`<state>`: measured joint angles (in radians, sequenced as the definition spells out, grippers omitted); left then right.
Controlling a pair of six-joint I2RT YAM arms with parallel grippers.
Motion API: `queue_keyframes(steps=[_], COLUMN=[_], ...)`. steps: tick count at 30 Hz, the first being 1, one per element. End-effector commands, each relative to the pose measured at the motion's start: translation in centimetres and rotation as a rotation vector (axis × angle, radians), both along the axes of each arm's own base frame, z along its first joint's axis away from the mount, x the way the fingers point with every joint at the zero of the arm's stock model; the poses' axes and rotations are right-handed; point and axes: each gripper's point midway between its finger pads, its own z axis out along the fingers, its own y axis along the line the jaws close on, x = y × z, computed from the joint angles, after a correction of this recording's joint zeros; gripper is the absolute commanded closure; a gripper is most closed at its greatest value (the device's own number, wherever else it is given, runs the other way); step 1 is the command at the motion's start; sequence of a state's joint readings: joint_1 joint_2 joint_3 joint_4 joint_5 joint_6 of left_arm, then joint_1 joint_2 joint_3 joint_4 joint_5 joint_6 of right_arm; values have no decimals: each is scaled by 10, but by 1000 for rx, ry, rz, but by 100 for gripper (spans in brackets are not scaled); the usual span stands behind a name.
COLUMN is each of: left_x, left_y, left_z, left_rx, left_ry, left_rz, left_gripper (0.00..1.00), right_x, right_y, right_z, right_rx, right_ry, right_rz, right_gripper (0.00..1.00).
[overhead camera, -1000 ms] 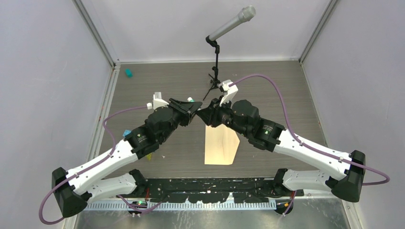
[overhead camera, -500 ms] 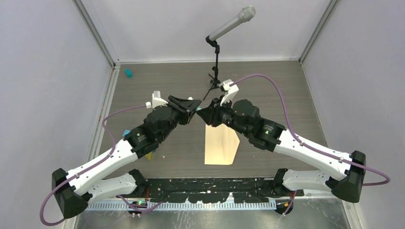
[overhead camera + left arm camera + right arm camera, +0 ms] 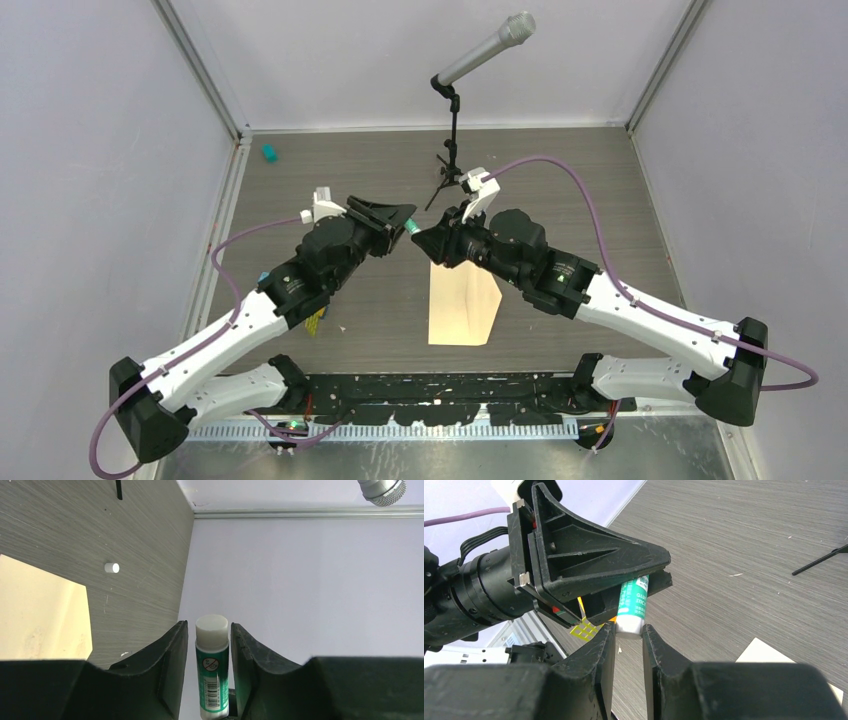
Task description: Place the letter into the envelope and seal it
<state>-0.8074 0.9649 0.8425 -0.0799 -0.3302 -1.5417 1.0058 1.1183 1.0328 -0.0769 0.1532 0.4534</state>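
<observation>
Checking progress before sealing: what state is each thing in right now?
glue stick: in the air, clear of the table
right gripper: shut on the glue stick's white end
left gripper: open, loose around the glue stick
envelope: flat on the table, flap looks open

The counter looked like matt grey wood-grain laminate, finely streaked. The envelope was plain matt tan paper. The glue stick had a glossy green printed plastic body and a smooth white end. The jaws around it were matt black plastic. The microphone head was silvery metal mesh.
</observation>
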Motion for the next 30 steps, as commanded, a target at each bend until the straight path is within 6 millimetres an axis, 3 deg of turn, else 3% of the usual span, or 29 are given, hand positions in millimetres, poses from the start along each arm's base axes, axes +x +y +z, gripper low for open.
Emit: queue_keyframes(steps=[1, 12, 15, 17, 19, 21, 22, 25, 30], left_x=[2, -5, -6, -4, -3, -2, -1, -1, 2], left_y=[-2, -19, -20, -17, -12, -5, -2, 5, 9], left_z=[13, -4, -7, -3, 0, 3, 6, 12, 23], left_rx=[-37, -23, 1, 30, 100, 172, 208, 285, 346], left_ry=[-38, 4, -6, -34, -59, -82, -102, -138, -201], left_rz=[-21, -178, -200, -195, -184, -171, -164, -156, -144], left_gripper=[63, 84, 98, 100, 100, 100, 100, 100, 100], right_x=[-1, 2, 5, 7, 9, 8, 7, 5, 2], right_y=[-2, -8, -12, -15, -18, -18, -19, -22, -24], right_z=[10, -1, -1, -3, -6, -8, -8, -2, 8], right_rx=[25, -24, -40, -62, -97, -121, -123, -116, -115], right_ry=[-27, -19, -20, -18, -9, 2, 3, -7, -38], right_rz=[6, -21, -44, -59, -74, -73, -75, -88, -91], right_gripper=[99, 99, 99, 87, 63, 45, 30, 27, 32])
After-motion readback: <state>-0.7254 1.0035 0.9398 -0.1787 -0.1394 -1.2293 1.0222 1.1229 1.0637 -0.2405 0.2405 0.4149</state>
